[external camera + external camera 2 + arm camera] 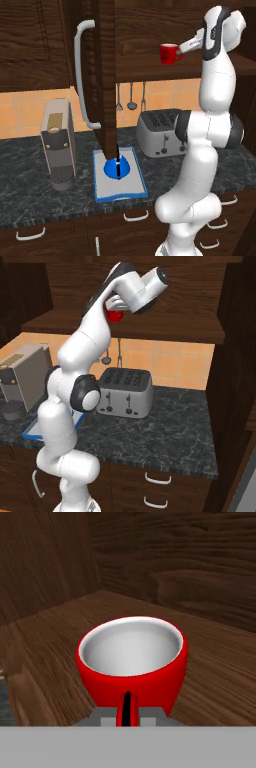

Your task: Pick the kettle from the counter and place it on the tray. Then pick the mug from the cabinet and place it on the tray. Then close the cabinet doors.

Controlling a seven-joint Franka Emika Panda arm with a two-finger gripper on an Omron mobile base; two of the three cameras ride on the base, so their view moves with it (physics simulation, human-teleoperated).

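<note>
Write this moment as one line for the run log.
phase: mug pick | kettle: on tray | gripper: at handle of mug, above cabinet shelf | door: open

Mug [131,662]: red outside, white to pale grey inside; red handle. Cabinet [175,557]: dark brown wood, visible grain on walls and shelf. Cabinet door [106,75]: same dark brown; silver bar handle [81,75]. Kettle [116,168]: bright blue, black handle. Tray [107,187]: light grey, blue rim. Counter [165,426]: black stone, pale speckle. Toaster [125,391]: silver, dark slots. Coffee machine [58,142]: grey-beige, dark front. Wall tiles [165,363]: orange. Arm [210,125]: white, dark joints. Drawers [160,486]: brown, white handles.
</note>
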